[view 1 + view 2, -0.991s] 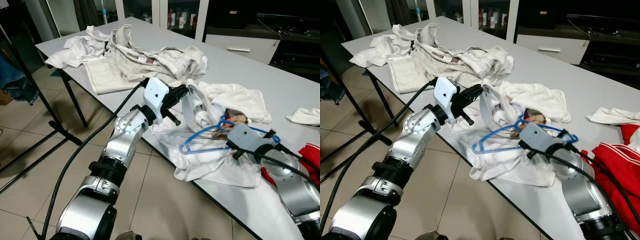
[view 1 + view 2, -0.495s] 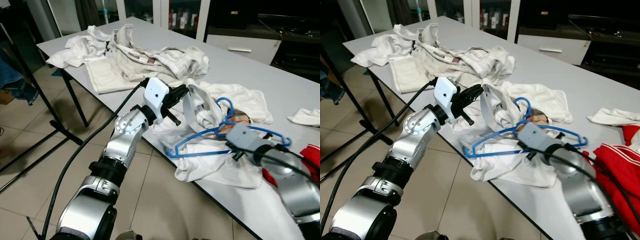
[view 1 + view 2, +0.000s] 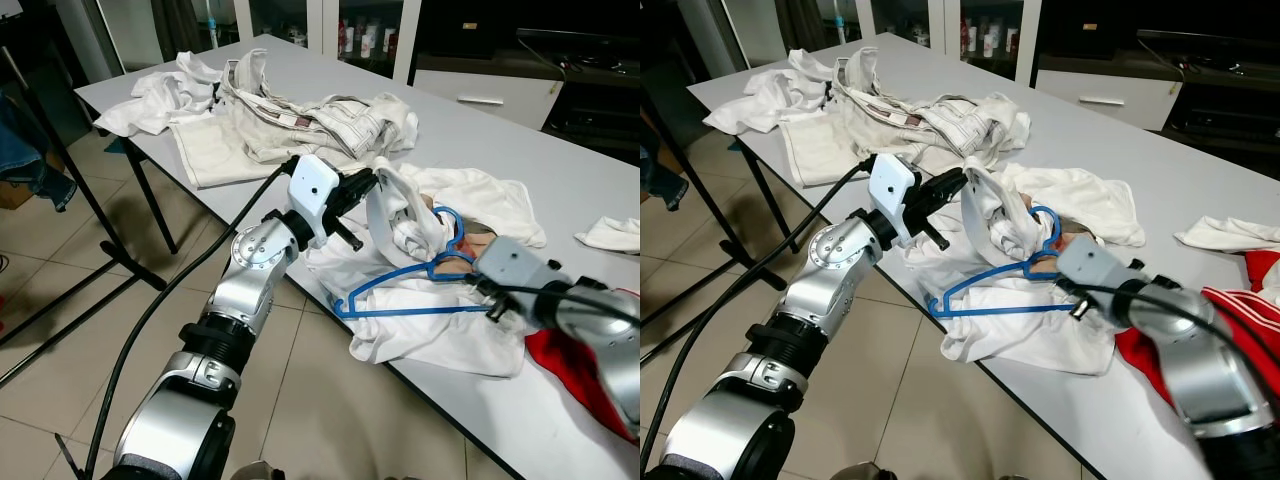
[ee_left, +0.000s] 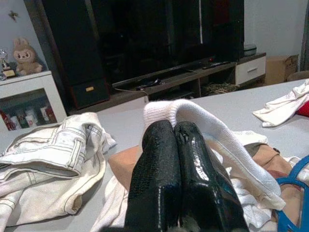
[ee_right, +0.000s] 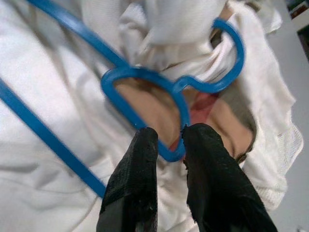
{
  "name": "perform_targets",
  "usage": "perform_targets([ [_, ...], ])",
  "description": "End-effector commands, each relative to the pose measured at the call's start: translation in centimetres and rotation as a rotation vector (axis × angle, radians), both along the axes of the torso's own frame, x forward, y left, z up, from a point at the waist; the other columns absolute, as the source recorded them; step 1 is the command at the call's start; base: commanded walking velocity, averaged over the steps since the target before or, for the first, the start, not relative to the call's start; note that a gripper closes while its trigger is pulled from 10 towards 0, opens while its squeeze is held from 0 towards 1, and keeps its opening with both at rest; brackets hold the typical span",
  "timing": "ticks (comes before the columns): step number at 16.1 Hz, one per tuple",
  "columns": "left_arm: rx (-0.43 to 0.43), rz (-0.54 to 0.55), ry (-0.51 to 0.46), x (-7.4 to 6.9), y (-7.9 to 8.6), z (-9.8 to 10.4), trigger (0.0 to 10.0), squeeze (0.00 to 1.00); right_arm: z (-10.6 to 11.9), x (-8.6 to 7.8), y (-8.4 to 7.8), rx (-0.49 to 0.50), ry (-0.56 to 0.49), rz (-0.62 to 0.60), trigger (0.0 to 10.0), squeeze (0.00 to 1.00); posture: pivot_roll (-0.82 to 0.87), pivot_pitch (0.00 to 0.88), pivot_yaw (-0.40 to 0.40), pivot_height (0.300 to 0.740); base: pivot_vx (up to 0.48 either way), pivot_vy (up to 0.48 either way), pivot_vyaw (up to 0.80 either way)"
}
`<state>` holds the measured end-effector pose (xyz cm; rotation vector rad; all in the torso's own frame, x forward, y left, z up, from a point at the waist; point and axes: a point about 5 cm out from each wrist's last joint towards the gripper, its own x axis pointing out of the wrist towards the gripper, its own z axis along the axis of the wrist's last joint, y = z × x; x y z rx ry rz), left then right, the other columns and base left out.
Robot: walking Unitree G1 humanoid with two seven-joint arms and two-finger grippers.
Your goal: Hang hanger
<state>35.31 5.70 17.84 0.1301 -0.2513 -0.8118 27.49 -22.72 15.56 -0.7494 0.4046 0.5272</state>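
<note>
Gripping the stiff, light blue plastic hanger [image 5: 145, 82] near its hook, our right gripper [image 5: 166, 140] stayed clamped; our left gripper [image 4: 175, 133] pinched the soft white garment [image 4: 207, 121].

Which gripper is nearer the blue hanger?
Right. The right gripper is pinched on the blue hanger near its hook. The left gripper is beside the hook, clamped on the white shirt collar, not touching the hanger.

The right gripper [image 5: 166, 140] is hidden behind its own wrist housing in the eye views; the blue hanger [image 3: 405, 290] lies on top of the white shirt [image 3: 440, 330] — its right end hidden behind the right arm; the red garment [image 3: 575, 365] is cut off at the right edge.
</note>
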Motion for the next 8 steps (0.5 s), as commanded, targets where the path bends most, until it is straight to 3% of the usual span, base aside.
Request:
perform_targets([
  [1,0.013,0.002,-0.002,0.0,0.1,-0.1,10.0,0.0,0.4,1.0,-1.4,0.011,-0.001,-0.011,10.0,0.0,-0.04,0.0,0.029,0.723,0.0,0.0,0.0],
  [2,0.013,0.001,-0.003,0.0,0.1,-0.1,10.0,0.0,0.2,1.5,-1.9,0.027,0.015,-0.011,10.0,0.0,-0.04,0.0,0.029,0.723,0.0,0.0,0.0],
  [3,0.013,0.001,-0.004,0.0,0.1,-0.1,10.0,0.0,0.3,1.8,-2.1,0.04,0.012,-0.009,10.0,0.46,-0.04,0.0,0.029,0.723,0.0,0.0,0.0],
  [4,0.013,0.001,-0.005,0.0,0.1,0.0,10.0,0.0,0.5,2.6,-2.6,0.066,0.007,-0.019,10.0,1.0,-0.04,0.0,0.029,0.723,0.0,0.0,0.0],
  [8,0.015,0.01,-0.009,0.0,0.3,0.1,10.0,0.0,0.2,4.5,-3.4,0.022,0.033,-0.013,10.0,1.0,-0.02,0.0,0.023,0.723,0.0,0.0,0.0],
])
